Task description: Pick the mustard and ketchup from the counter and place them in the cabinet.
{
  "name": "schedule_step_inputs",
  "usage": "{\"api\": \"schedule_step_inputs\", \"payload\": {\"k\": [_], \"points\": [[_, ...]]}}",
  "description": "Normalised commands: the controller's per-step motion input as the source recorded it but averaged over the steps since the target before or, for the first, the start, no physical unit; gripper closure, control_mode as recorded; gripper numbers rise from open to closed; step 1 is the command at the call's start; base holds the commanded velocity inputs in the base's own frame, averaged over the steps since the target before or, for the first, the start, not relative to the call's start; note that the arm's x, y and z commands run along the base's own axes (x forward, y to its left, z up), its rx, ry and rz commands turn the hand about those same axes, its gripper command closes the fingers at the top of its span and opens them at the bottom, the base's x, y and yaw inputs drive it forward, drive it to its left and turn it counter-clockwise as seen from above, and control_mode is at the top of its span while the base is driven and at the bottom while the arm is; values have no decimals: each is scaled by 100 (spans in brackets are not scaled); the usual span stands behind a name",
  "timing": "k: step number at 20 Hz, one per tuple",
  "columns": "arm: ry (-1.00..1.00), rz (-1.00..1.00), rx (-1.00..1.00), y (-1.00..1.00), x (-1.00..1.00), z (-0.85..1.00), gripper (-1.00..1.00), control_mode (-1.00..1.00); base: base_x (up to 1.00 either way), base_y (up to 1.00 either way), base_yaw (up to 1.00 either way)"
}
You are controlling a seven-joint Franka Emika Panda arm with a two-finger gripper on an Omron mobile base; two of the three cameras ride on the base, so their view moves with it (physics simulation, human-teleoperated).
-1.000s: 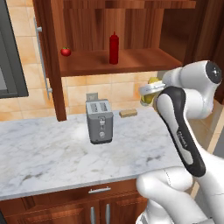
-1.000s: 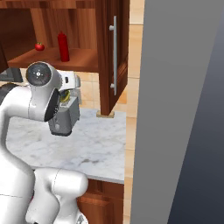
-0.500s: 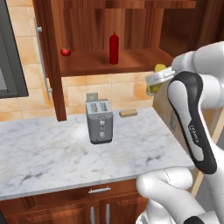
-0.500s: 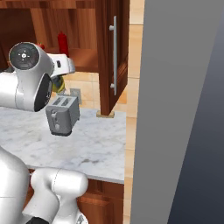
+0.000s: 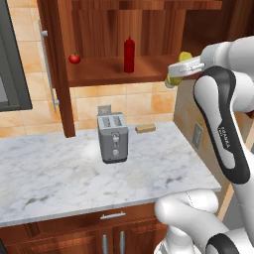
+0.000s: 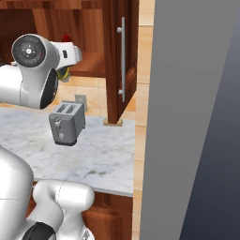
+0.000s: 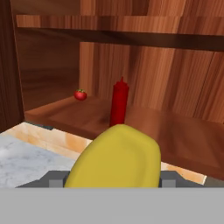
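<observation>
Jaws: the gripper was closed on the mustard, one finger on each side of the yellow bottle, as the hand view showed.
Mustard: it was held in the air at the right end of the cabinet, about level with the shelf, well above the counter. In the hand view the mustard stood large in front of the open cabinet.
Ketchup: the red bottle stood upright on the shelf, near the middle. In the hand view the ketchup was just behind the mustard.
Tomato: a small red tomato lay on the shelf, left of the ketchup and apart from it.
Cabinet door: the door was open, with its long metal bar handle.
Counter: a grey toaster stood on the marble, and a small tan block lay near the wall, to the right of it.
</observation>
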Motion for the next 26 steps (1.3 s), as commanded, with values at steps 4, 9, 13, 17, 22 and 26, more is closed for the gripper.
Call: {"api": "schedule_step_inputs", "payload": {"k": [4,9,13,17,22,26], "points": [[0,0,-1,0,4,11,100,-100,0,0,0],[13,0,0,0,23,15,100,-100,0,0,0],[18,0,0,0,28,13,100,-100,0,0,0],[13,0,0,0,18,7,100,-100,0,0,0],[1,0,0,0,1,0,100,-100,0,0,0],[0,0,0,-9,6,-1,100,-100,0,0,0]]}}
